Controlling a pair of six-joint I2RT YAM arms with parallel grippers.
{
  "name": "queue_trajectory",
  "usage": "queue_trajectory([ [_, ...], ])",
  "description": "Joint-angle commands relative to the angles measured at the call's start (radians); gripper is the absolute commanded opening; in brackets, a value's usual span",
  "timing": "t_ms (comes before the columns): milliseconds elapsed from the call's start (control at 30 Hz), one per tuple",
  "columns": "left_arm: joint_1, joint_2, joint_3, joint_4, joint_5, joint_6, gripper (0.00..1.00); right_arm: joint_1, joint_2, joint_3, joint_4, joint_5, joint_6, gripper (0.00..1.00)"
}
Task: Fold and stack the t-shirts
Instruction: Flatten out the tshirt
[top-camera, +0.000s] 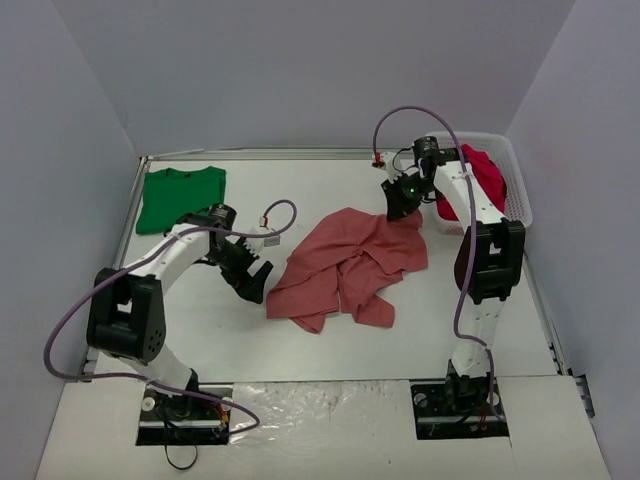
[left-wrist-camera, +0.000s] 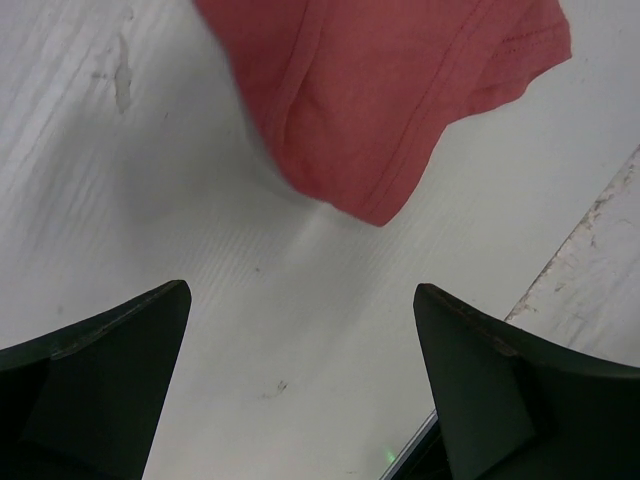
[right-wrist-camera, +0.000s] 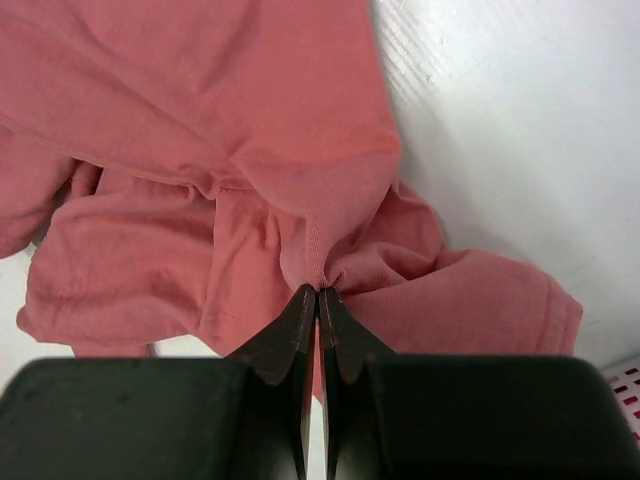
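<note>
Found salmon-pink t-shirt (top-camera: 345, 265) crumpled at centre of the overhead view, lying on table (top-camera: 300, 190), sleeves and hem bunched over each other. Found right gripper (right-wrist-camera: 318, 292) pressed together on a small fold at the shirt's upper-right edge, near white basket (top-camera: 518, 200). Only a thin ridge of cloth was caught at the tips in the right wrist view. Found left gripper (left-wrist-camera: 300, 300) spread wide, low over bare table just beside the shirt's lower-left corner, holding nothing. That corner sat at upper centre of the left wrist view, apart from the gripper. Logged green t-shirt (top-camera: 180, 197) laid out at upper left and crimson t-shirt (top-camera: 484, 178) heaped in the basket at upper right.

Risks, as judged:
- Thin pinch likely to slip on a lift or pull, dropping the cloth in a worse heap.
- Pinch possibly on more than one layer, so a pull would spread nothing.
- Left closure aimed short would meet bare table and miss the corner.
- One-sided pull toward upper right could drag cloth against the basket.
</note>
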Motion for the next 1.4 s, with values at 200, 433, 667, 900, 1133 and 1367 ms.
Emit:
queue_trajectory([
  [200,-0.083,0.192,0.130,-0.052,0.150,-0.006,0.99,-0.020,-0.051,-0.081,-0.020,-0.045,-0.030,0.00],
  [433,-0.138,0.267,0.115,-0.012,0.036,-0.022,0.96,-0.037,-0.076,-0.124,-0.012,-0.074,-0.046,0.00],
  [667,-0.158,0.347,0.103,-0.004,0.050,-0.016,0.62,-0.051,-0.079,-0.139,-0.007,-0.092,-0.052,0.00],
  [900,-0.170,0.372,0.115,-0.013,0.053,-0.025,0.03,-0.055,-0.073,-0.150,-0.007,-0.095,-0.055,0.00],
  [1133,-0.155,0.208,0.181,0.016,-0.223,-0.098,0.02,-0.077,-0.129,-0.130,-0.014,-0.073,-0.038,0.00],
  [1367,-0.046,0.071,0.426,-0.029,-0.467,-0.139,0.02,-0.111,-0.200,0.049,-0.053,-0.054,0.013,0.00],
])
